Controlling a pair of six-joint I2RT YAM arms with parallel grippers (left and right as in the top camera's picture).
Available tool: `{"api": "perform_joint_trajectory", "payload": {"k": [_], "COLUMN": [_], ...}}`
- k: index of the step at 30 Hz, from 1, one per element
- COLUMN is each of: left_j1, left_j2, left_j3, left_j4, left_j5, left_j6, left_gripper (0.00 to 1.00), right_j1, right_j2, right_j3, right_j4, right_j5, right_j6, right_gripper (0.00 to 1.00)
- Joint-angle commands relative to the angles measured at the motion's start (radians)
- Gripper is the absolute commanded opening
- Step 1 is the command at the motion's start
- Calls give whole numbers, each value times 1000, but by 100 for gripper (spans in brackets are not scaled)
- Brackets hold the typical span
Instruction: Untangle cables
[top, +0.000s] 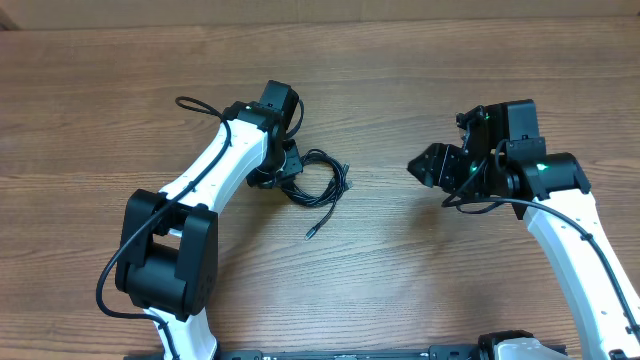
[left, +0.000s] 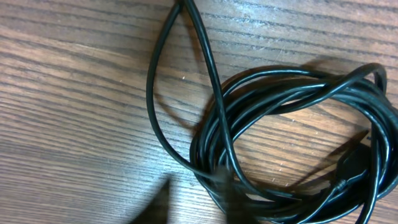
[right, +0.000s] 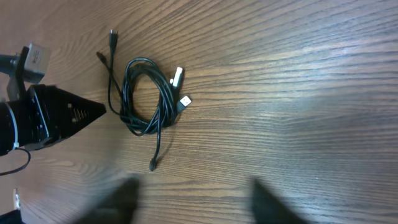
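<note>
The cables (top: 322, 180) lie as one coiled black bundle on the wooden table, with a loose end and small plug (top: 310, 235) trailing toward the front. My left gripper (top: 288, 170) is at the bundle's left edge. In the left wrist view its fingers (left: 194, 196) are nearly closed, with one fingertip over the coil (left: 292, 124) and wood showing between them. My right gripper (top: 415, 165) is open and empty, well to the right of the bundle. The right wrist view shows the coil (right: 149, 99), its pale plugs (right: 180, 87) and the right gripper's spread fingers (right: 196, 202).
The wooden table (top: 400, 280) holds nothing else. The left arm's own thick black wire (top: 200, 105) loops above its forearm. The left gripper also shows in the right wrist view (right: 68, 115), its tip beside the coil.
</note>
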Motion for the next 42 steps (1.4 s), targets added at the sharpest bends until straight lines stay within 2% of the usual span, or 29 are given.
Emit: {"api": "perform_joint_trajectory", "payload": {"k": [1, 8, 10, 11, 13, 15, 17, 20, 23, 27, 34, 39, 42], "left_j1": [-7, -7, -7, -8, -8, -8, -7, -7, -7, -6, -6, -6, -5], "left_j2": [17, 18, 18, 18, 18, 18, 18, 18, 18, 18, 18, 18, 18], "left_j3": [10, 10, 10, 10, 10, 10, 10, 10, 10, 10, -16, -68, -85], "left_j4": [1, 0, 0, 0, 0, -5, -16, -50, -77, -102, -110, -76, -64], "left_j5": [-19, -13, 5, 14, 22, 22, 22, 21, 21, 22, 29, 28, 6], "left_j6": [21, -8, -13, -13, -13, -12, -12, -4, 12, 14, 13, 13, 13], "left_gripper": [4, 4, 9, 13, 24, 33, 41, 43, 45, 44, 44, 44, 44], "right_j1": [19, 56, 71, 82, 105, 124, 145, 177, 200, 233, 294, 317, 327], "right_j2": [-2, 13, 29, 42, 77, 113, 153, 225, 286, 365, 506, 547, 565], "right_j3": [-1, -1, -1, -1, -1, -1, -1, -1, -1, -1, -1, -1, -1], "right_j4": [-4, 17, 27, 35, 57, 87, 129, 206, 259, 306, 450, 547, 573], "right_j5": [2, 6, 6, 6, 6, 6, 6, 6, 6, 6, 6, 10, 42], "right_j6": [25, 25, 25, 25, 34, 64, 92, 99, 100, 101, 163, 182, 232], "right_gripper": [4, 5, 11, 17, 27, 32, 43, 49, 49, 44, 43, 31, 19]}}
